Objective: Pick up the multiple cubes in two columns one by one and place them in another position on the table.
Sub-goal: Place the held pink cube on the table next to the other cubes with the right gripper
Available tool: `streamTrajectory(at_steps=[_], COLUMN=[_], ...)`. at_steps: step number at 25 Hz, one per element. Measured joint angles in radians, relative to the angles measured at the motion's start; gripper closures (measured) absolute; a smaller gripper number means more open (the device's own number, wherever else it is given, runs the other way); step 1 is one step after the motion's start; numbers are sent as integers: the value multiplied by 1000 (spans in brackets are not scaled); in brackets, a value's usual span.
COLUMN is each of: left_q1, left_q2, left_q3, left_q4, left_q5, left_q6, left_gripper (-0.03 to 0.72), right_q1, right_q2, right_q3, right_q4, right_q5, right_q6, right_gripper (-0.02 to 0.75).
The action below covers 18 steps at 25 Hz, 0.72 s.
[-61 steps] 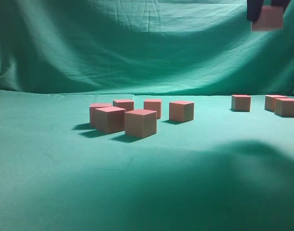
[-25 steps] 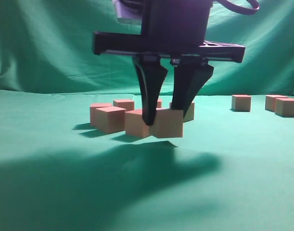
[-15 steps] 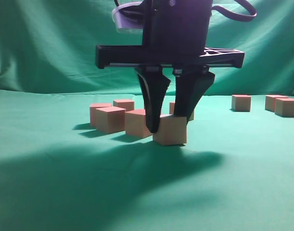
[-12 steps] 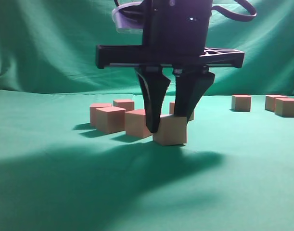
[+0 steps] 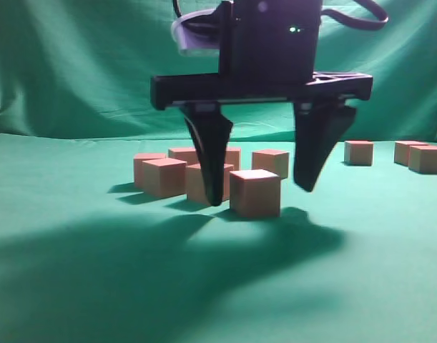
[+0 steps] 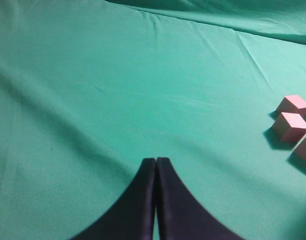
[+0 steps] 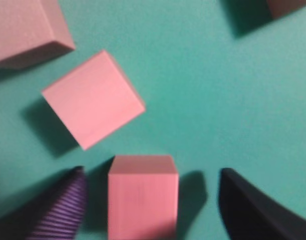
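On table (image 5: 75, 286) | cube (image 5: 255, 193) between right fingers (image 5: 212, 161) (spread, not touching) | left fingers (image 6: 145, 200) closed | no legible writing

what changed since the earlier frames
The right gripper carried a cube from the upper right down to the table beside the middle group, set it down and opened; both fingers now stand clear of it. The other cubes haven't moved.

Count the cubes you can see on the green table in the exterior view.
10. One cube sits between the open gripper's fingers, six cluster just behind it around, and three stand far right near. The gripper partly blocks the cluster, so another could be hidden.
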Motion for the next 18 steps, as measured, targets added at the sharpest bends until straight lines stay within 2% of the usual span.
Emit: streamTrajectory(at_steps=[3,6,8,12,15,18], left_q1=[0,0,0,0,0,0], left_q2=[0,0,0,0,0,0], left_q3=[0,0,0,0,0,0], left_q4=[0,0,0,0,0,0], left_q5=[0,0,0,0,0,0], left_q6=[0,0,0,0,0,0], left_gripper=[688,688,688,688,688,688], right_q1=[0,0,0,0,-5,-56], right_q2=[-9,-24,-43,-93,-131,-193], right_q3=[-32,-99,-155,-258,-298,-329], right_q4=[0,-2,-14,-88,-142,-200], right_q5=[67,165,246,377,418,436], right_q6=[0,-26,-59,-93,-100,-102], right_gripper=[116,133,107,107,107,107])
